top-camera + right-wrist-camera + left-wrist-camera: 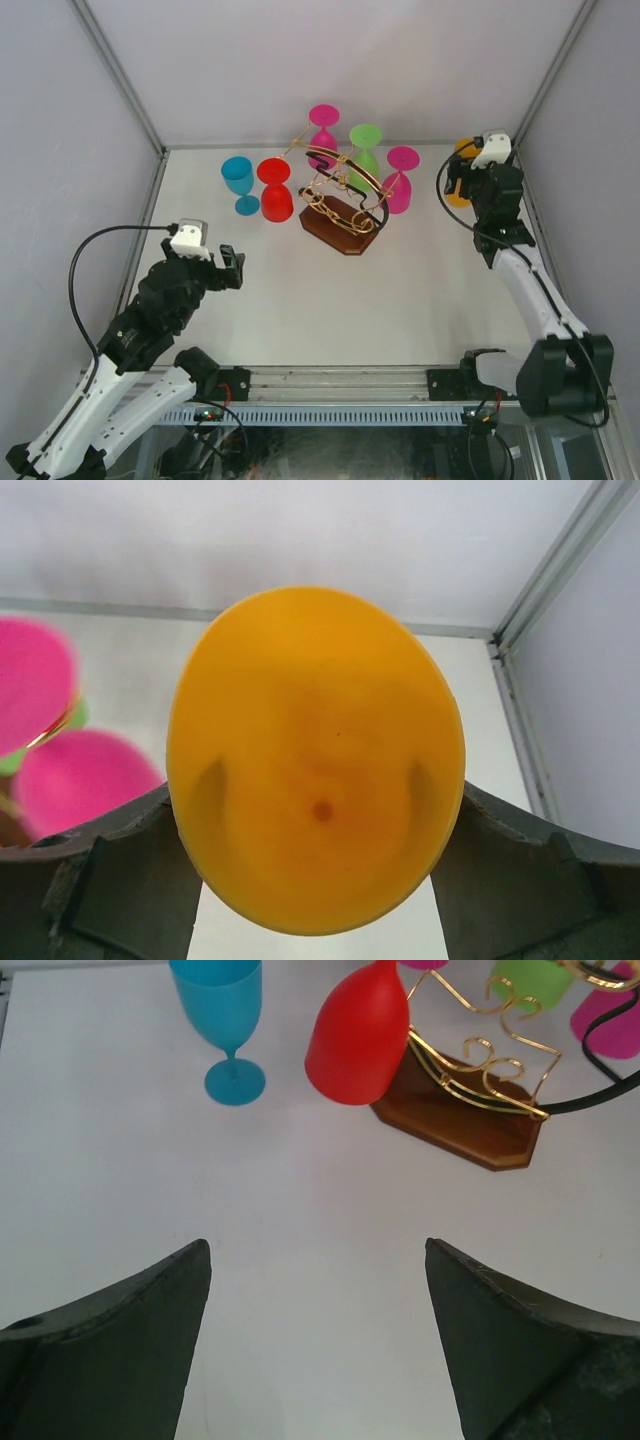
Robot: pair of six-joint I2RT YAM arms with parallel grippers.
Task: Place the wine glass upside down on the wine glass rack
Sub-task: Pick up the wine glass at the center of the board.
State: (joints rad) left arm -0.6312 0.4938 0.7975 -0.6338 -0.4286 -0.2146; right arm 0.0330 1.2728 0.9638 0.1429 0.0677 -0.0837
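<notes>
I work in a robot lab cell. My bench [400, 300] is a bare white sheet boxed in by plain pale panels [330, 60] set in aluminium frame posts [120, 75]. My left arm [150, 320] and right arm [530, 280] are bolted to a metal rail [340, 378] at its near edge, beside a slotted cable duct [330, 415], with a black cable [120, 230] looping loose. Bright plastic glasses [238, 178] and a wine glass rack [345, 205] stand on the bench.

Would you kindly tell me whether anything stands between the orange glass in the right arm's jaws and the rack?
Yes: a pink glass on the rack's right side sits directly between it and the orange glass held in the jaws of the right gripper.
</notes>
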